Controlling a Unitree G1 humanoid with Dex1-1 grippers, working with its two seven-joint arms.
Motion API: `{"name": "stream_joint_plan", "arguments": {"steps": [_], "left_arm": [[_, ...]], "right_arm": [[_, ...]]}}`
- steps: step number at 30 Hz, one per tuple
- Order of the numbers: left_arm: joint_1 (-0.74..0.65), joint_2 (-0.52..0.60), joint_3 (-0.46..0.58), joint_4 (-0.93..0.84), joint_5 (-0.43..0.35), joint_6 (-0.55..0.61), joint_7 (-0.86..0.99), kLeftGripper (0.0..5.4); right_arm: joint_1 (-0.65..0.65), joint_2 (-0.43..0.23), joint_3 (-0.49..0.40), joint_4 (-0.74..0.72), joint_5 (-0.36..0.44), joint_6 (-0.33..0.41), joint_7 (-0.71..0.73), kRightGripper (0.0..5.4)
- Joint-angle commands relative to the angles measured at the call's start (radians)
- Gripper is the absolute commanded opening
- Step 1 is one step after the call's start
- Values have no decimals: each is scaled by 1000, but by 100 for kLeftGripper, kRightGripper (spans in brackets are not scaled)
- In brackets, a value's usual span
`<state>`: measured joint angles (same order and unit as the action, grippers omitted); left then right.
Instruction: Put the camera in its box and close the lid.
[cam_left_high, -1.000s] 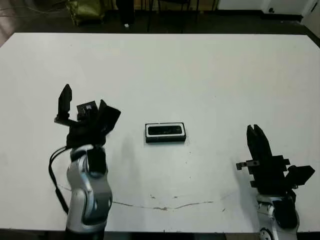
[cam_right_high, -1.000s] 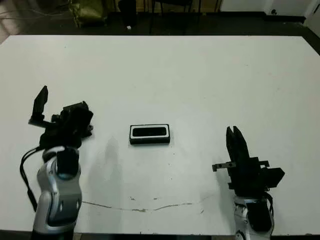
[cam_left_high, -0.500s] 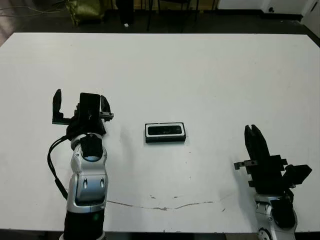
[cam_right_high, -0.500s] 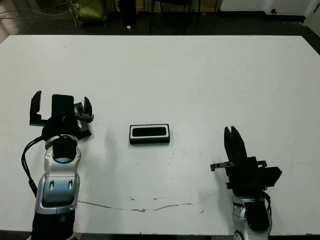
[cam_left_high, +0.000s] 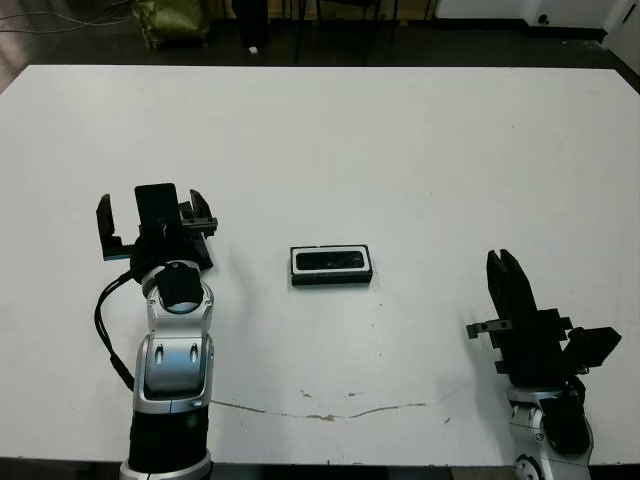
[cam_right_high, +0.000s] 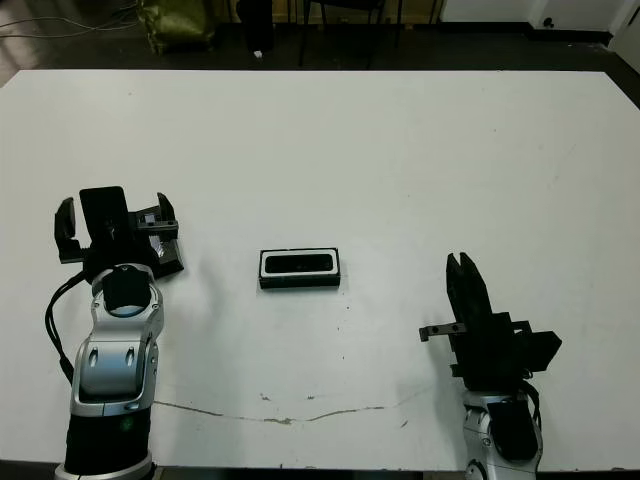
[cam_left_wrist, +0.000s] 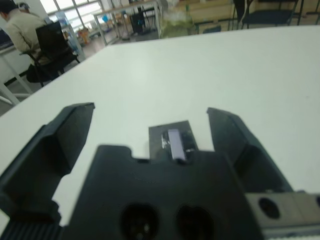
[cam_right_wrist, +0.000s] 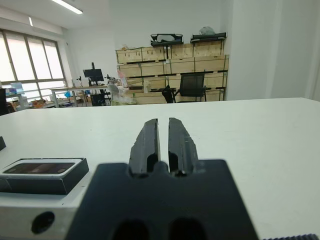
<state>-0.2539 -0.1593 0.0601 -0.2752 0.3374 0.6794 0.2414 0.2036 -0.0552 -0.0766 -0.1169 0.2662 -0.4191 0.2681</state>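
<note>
Left wrist view, left gripper: the left gripper (cam_left_wrist: 150, 115) has its two fingers spread wide, nothing clamped, just white table beyond the tips.
Between those fingers: the lid (cam_left_wrist: 172, 142) lies flat on the table, pale strip facing up. It sits in the gap close to the gripper body, and as far as I can see neither finger touches it.
Right gripper: the right gripper (cam_left_high: 505, 275) is parked on the right side of the table with its fingers pressed together, only a thin slit between them, holding nothing.
Box: the box (cam_left_high: 331, 266) sits around the middle of the table, between the two arms and well apart from both.
Camera: the camera (cam_left_high: 330, 261) is lying inside the box, a dark bar framed by the white lining. Looks seated flat, though it's too small to be sure.
Done so far: I'd say the first half is sorted, the camera is in.
Left to do: the lid is off and well away from the box on the left side. My guess is the left gripper needs to close on it, carry it over and set it down square on the box.
</note>
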Motion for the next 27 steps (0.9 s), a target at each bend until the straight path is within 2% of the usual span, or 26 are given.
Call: {"name": "stream_joint_plan", "arguments": {"steps": [1,8,16,19,25,27], "left_arm": [[-7,-33,20,10,-54,46,-6,539],[-20,-24,38,22,-145,85,-11,539],[-49,-15,57,76,-182,102,16,539],[-65,-6,65,99,-181,121,25,499],[-83,5,97,128,-198,132,31,368],[-86,-3,121,137,-220,124,33,362]], "right_arm": [[8,3,-1,3,-1,21,-7,0],[15,8,2,-20,-17,39,-25,0],[13,9,0,-18,-20,33,-30,0],[14,10,0,-19,-15,35,-28,0],[15,12,0,-29,-14,44,-33,0],[16,15,3,-30,-15,45,-35,0]]}}
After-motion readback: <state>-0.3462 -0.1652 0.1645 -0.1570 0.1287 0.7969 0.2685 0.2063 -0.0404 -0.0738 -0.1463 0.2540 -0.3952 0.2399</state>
